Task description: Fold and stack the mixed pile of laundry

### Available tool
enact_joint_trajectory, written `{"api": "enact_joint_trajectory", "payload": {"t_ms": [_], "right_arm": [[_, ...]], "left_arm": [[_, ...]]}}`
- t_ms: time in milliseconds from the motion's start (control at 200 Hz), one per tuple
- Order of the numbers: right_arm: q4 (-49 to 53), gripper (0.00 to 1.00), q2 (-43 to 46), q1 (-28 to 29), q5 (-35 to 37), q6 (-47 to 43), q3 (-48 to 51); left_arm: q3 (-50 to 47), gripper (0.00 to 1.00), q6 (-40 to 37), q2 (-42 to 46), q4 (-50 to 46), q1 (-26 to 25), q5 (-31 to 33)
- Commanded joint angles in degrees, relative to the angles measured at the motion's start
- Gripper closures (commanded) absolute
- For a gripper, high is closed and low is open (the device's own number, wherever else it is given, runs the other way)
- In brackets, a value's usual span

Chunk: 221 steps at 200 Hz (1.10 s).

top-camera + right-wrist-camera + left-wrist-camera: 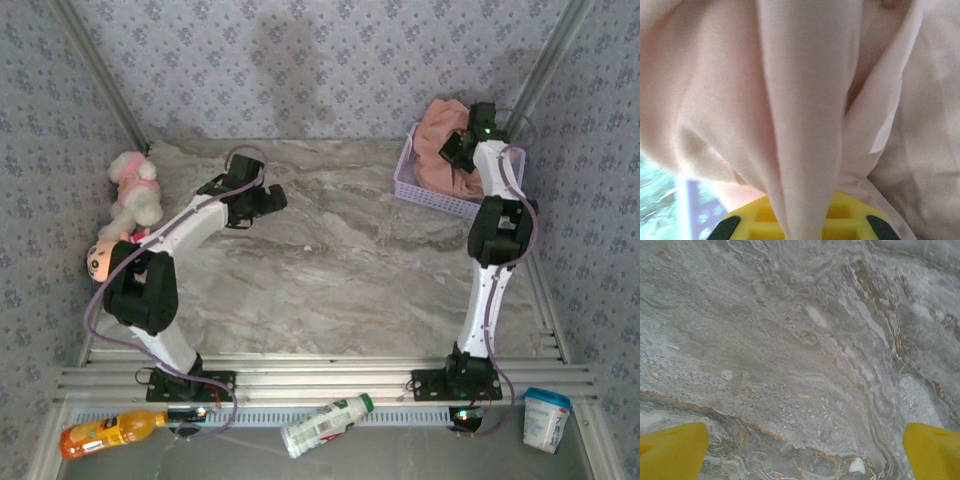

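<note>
**Pincer state.** The right pincer is closed on a raised fold of the salmon-pink shorts. The shorts lie bunched inside the lavender basket at the far right of the table. The left pincer is fully open and empty, and hovers over bare table left of centre.

**Hazards from this position.**
- The grip takes one narrow ridge of fabric, so a fast lift can pull the cloth out of the jaws.
- The basket looks light. Cloth caught on its mesh wall can drag or tip it as the arm rises.
- The shorts are bunched and will probably land crumpled unless the left pincer takes a second corner.

**Count.**
- One garment is identifiable in the basket — whether more of the laundry pile lies beneath it cannot be determined.
- One basket.
- Two plush toys at the left edge.
- Two bottles and one tub in front of the arm bases.
- Two arms.
</note>
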State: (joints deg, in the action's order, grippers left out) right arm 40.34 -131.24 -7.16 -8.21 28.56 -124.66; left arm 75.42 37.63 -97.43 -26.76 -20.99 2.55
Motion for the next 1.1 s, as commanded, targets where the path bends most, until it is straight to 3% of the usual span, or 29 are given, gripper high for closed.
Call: {"api": "enact_joint_trajectory", "payload": {"t_ms": [0,160,490,595,789,934,1099], "right_arm": [[-1.04,1.00,11.77,0.83,-3.11,-1.82,-3.11],[-2.36,1.00,21.19,4.19,-7.56,-1.73,-3.31],[-4.52,1.00,35.28,16.74,-17.56,-3.63,-3.17],[-8.99,1.00,38.13,19.75,-20.10,-0.09,6.10],[-18.42,1.00,40.97,20.57,-19.77,6.69,36.97],[-14.10,0.62,40.51,21.28,-17.86,6.19,55.40],[-7.81,0.55,47.22,22.06,-4.00,3.95,64.65]], "left_arm": [[1.08,0.00,4.42,0.66,-0.26,3.85,-3.71],[2.27,0.00,5.06,0.57,0.28,6.45,-6.90],[3.45,0.00,6.39,1.04,-1.12,7.98,-6.86],[3.00,0.00,6.90,1.83,-3.46,8.66,-4.55],[-0.72,0.00,8.09,5.70,-7.55,9.48,1.16],[-6.20,0.00,9.29,9.98,-5.80,9.01,0.32],[-10.77,0.01,8.26,11.33,-2.36,4.39,-5.50]]}}
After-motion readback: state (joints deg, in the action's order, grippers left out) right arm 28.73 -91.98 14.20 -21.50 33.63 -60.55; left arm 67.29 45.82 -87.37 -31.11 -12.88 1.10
